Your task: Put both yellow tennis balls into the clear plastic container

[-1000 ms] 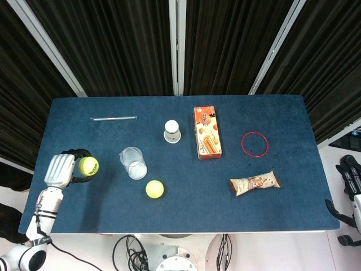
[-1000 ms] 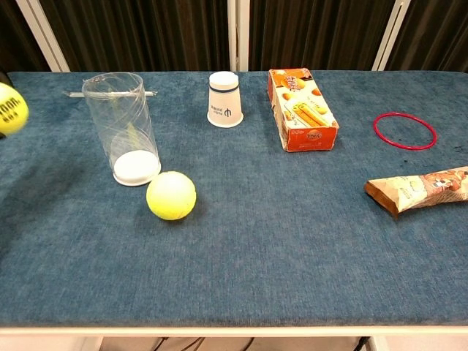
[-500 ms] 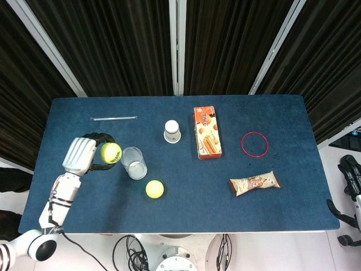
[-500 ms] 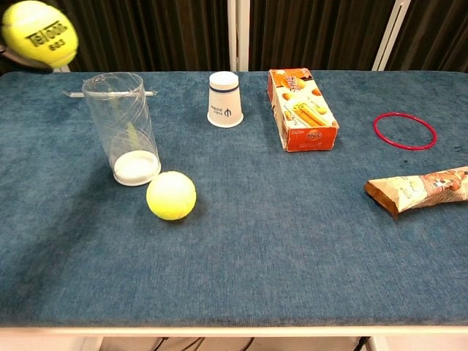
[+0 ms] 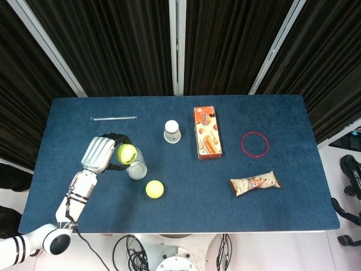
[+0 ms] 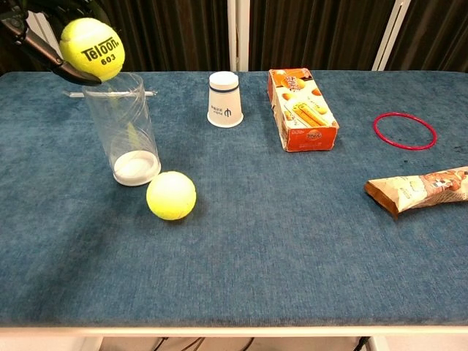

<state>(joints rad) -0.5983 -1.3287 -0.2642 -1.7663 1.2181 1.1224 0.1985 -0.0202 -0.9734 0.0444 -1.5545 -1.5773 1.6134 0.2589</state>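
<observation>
My left hand (image 5: 100,154) grips a yellow tennis ball (image 5: 126,153), printed "Teloon 603" (image 6: 92,49), in the air. In the chest view the ball hangs just above the left rim of the clear plastic container (image 6: 123,130), which stands upright and holds no ball. Only dark fingers (image 6: 31,38) of that hand show at the top left corner there. A second yellow tennis ball (image 5: 154,188) lies on the blue table just in front of the container (image 5: 136,166). My right hand (image 5: 351,169) shows only as dark parts at the right edge, off the table.
An upside-down white paper cup (image 5: 172,131) and an orange snack box (image 5: 207,132) sit behind and to the right of the container. A red ring (image 5: 254,143) and a snack packet (image 5: 255,182) lie far right. A thin clear rod (image 5: 114,118) lies at the back left.
My left hand has carried the ball up and to the right, from the table's left edge to just above the container's rim. The second ball and the container have not moved.
</observation>
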